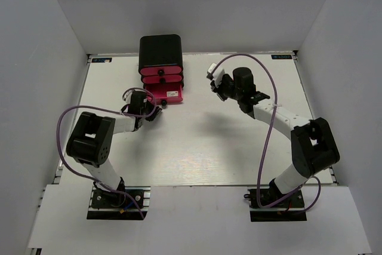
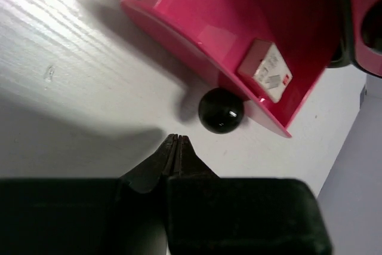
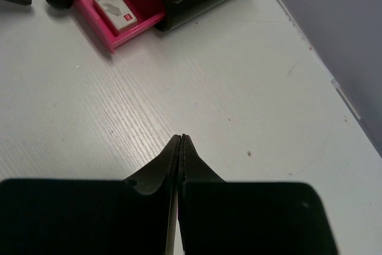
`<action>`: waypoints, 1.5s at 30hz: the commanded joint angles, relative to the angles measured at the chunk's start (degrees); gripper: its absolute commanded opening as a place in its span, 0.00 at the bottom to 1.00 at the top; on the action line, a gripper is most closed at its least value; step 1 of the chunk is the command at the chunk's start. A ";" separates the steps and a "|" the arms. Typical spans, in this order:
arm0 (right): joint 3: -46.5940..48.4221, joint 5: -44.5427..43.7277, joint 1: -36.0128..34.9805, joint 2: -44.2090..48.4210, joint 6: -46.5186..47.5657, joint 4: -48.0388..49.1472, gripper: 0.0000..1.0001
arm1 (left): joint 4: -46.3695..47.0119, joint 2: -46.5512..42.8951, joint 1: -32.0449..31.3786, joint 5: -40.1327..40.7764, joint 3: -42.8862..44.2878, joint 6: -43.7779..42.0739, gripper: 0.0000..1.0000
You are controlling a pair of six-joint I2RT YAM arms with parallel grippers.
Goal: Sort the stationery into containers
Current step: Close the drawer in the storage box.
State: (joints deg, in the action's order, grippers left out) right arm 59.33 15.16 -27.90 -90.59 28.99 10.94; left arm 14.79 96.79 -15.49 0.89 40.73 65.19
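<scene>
- Left tool [image 2: 177,138]: pinched shut, empty, tip near the knob [image 2: 221,110].
- Right tool [image 3: 182,138]: also closed, holding nothing, above the counter [image 3: 239,88].
- Eraser [image 2: 267,70] lies in the open drawer [image 2: 197,4]; a clumsy nudge might shove the cabinet [image 1: 160,49].

The pulled-out bottom drawer [image 1: 169,94] blocks the left hand [image 1: 155,110] ahead; the table [image 1: 209,141] rightward lies bare.

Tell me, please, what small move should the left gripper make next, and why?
Probably nudge the knob forward to shut the open drawer: the eraser lies inside it, and the left gripper, shut and empty, sits just before the knob.
</scene>
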 commanded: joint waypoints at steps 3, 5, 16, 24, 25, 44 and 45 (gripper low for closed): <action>0.00 2.24 1.97 1.55 -2.45 2.68 0.00 | -3.45 1.20 -0.16 1.40 3.57 0.91 0.12; 0.26 2.77 2.15 1.29 -2.63 2.60 0.00 | -3.45 1.90 -0.16 2.01 4.79 0.91 0.14; 1.31 3.91 3.82 0.24 -2.63 1.19 0.00 | -6.96 8.41 -0.16 3.06 11.65 3.10 0.32; 1.31 4.53 4.43 -0.03 -2.54 0.49 0.00 | -7.58 10.08 -0.16 3.60 16.04 3.63 0.51; 1.40 4.53 4.52 -0.20 -2.54 0.66 0.00 | -7.58 10.08 -0.16 3.60 16.05 3.63 0.52; 2.63 4.97 5.93 -1.17 -2.54 0.05 0.00 | -11.27 12.98 0.90 4.74 20.96 7.15 0.67; 2.81 4.97 5.93 -1.08 -2.36 0.13 0.00 | -11.27 12.98 0.90 4.74 20.97 7.15 0.65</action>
State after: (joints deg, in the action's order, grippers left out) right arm 59.48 19.33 -22.41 -91.37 27.16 10.28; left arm 5.02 109.32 -15.07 4.05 60.10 72.10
